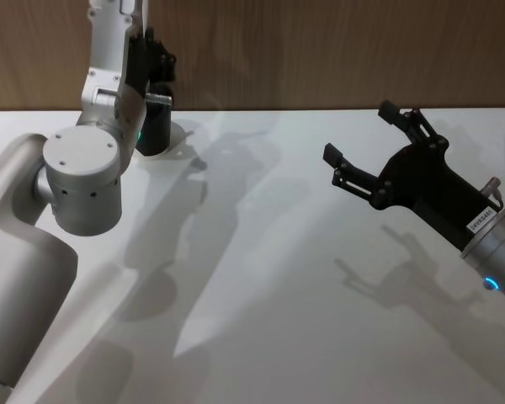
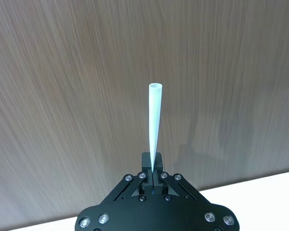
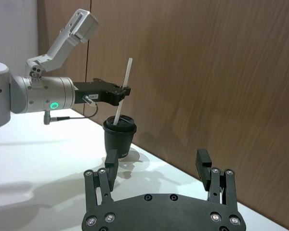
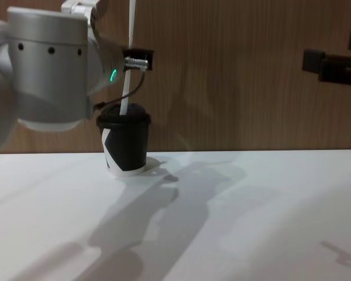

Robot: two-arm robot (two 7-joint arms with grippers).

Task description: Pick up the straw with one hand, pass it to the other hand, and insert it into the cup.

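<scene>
The black cup [image 4: 126, 143] with a black lid stands on the white table at the back left, close to the wooden wall. The white straw [image 4: 128, 52] rises steeply from its lid, tilted a little, with its lower end at the lid's top. My left gripper [image 3: 124, 91], on the silver arm with the green ring light, is shut on the straw [image 2: 154, 120] above the cup [image 3: 119, 139]. In the head view the left arm hides most of the cup [image 1: 154, 126]. My right gripper [image 1: 359, 132] hovers open and empty over the table's right side, far from the cup.
The white table [image 1: 278, 295] spreads between the two arms, with arm shadows across it. A wooden wall [image 4: 234, 88] runs right behind the cup. A thin black cable [image 3: 82, 115] hangs under the left wrist.
</scene>
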